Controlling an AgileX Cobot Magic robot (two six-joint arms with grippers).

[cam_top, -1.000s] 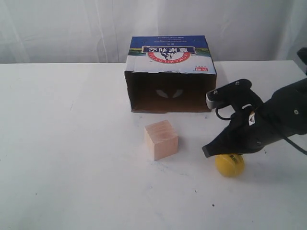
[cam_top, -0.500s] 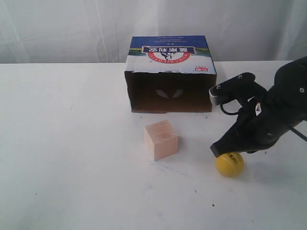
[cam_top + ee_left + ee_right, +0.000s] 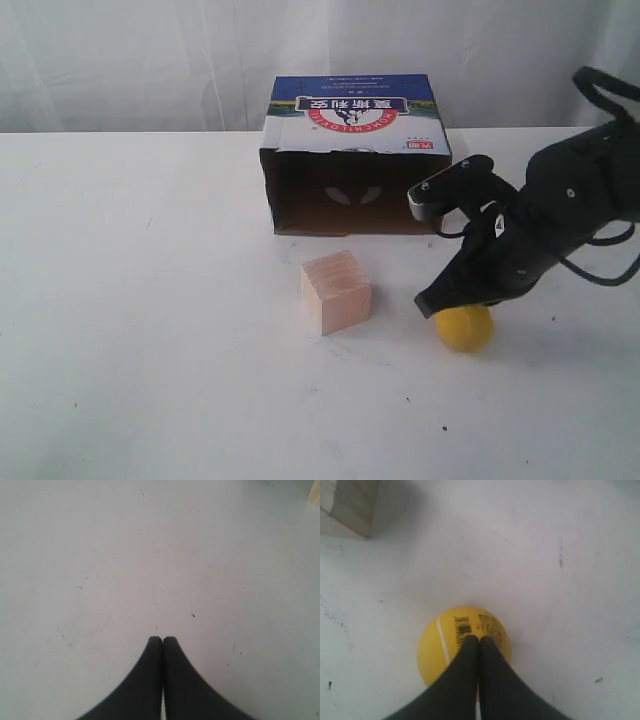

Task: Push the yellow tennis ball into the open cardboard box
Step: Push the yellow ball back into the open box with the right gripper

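Zero gap in right gripper (image 3: 479, 638), tips touching yellow tennis ball (image 3: 440, 650).

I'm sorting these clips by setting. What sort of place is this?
Probably a lab test bench: a plain white table, a white curtain behind, and only props: a ball, wooden cube and cardboard box.
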